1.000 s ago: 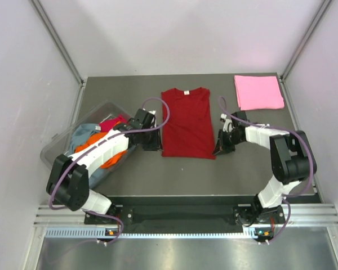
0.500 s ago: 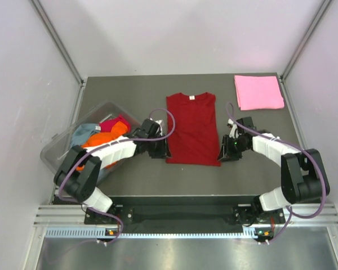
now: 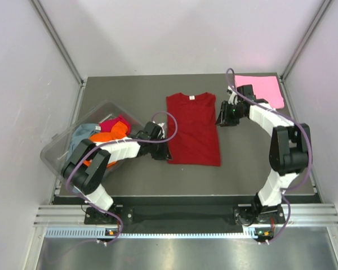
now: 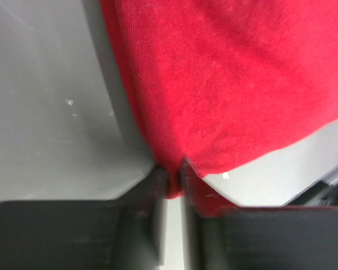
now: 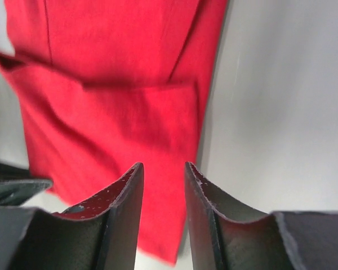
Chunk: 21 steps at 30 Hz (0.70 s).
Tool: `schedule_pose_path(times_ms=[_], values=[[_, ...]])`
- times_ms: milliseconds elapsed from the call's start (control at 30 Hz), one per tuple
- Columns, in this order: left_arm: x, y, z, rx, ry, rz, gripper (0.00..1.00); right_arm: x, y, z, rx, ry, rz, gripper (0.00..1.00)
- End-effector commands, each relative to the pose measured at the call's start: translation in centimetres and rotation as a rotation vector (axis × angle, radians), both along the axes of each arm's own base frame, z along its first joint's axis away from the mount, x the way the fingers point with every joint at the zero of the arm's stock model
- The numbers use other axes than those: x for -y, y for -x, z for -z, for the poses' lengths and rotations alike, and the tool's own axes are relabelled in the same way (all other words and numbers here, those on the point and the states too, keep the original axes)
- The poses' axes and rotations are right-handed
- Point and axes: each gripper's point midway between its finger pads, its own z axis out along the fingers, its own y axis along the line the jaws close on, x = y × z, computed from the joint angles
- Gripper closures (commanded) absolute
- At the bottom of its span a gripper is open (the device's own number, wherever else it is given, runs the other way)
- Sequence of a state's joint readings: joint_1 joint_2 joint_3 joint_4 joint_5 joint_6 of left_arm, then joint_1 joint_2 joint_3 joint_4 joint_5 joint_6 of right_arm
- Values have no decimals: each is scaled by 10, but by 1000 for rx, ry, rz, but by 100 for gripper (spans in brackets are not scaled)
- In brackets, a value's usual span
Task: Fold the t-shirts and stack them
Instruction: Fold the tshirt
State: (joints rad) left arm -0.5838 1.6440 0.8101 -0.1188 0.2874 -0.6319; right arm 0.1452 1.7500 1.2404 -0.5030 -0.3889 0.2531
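Currently left tool (image 4: 170, 179) pinches the dark red t-shirt (image 3: 193, 128) at its 7 o'clock hem corner; that corner is hidden from above. Shirt lies flat mid-worktop (image 3: 129, 90), long axis 6–12, collar at 12. Right tool (image 5: 163, 169) is narrowly parted and empty at the 1 o'clock sleeve. Folded pink t-shirt (image 3: 259, 91) lies beyond, its left edge behind the right arm.

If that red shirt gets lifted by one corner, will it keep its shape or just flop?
It would probably flop: the red shirt lies flat and thin, with soft folds showing in the right wrist view. It looks light, so the left gripper, pinching only its corner, should drag it easily. It would likely slide, not roll.
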Motion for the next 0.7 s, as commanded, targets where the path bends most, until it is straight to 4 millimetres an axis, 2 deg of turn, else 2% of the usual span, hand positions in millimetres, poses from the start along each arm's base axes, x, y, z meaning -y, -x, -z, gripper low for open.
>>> schedule_pose_path(times_ms=[0, 67, 100, 167, 300, 400, 433, 467, 500, 600, 633, 667], values=[[-7, 6, 17, -25, -59, 2, 86, 6, -35, 0, 55, 23, -36, 65], [-14, 10, 20, -47, -105, -11, 96, 4, -43, 11, 45, 24, -56, 66], [-15, 10, 20, -47, -119, -20, 100, 3, -49, 9, 58, 22, -61, 66], [-19, 13, 20, -48, -135, -39, 100, 1, -54, 18, 45, 16, -80, 66], [-20, 19, 15, -71, -139, -55, 100, -7, -61, 23, 50, -16, -113, 66], [-21, 15, 7, -59, -165, -66, 75, -9, -62, 26, 54, -24, -124, 67], [-23, 12, 1, -56, -177, -73, 69, -10, -62, 25, 55, -27, -127, 67], [-23, 10, -6, -42, -178, -80, 59, -9, -62, 26, 56, -23, -125, 68], [-24, 7, -10, -30, -182, -87, 54, -9, -61, 26, 55, -24, -124, 68], [-19, -7, -33, 18, -177, -93, 51, -10, -61, 25, 59, -26, -130, 69], [-16, -16, -46, 43, -176, -94, 51, -8, -62, 25, 61, -16, -125, 69], [-15, -22, -48, 52, -184, -96, 52, -8, -63, 23, 67, -11, -125, 69]])
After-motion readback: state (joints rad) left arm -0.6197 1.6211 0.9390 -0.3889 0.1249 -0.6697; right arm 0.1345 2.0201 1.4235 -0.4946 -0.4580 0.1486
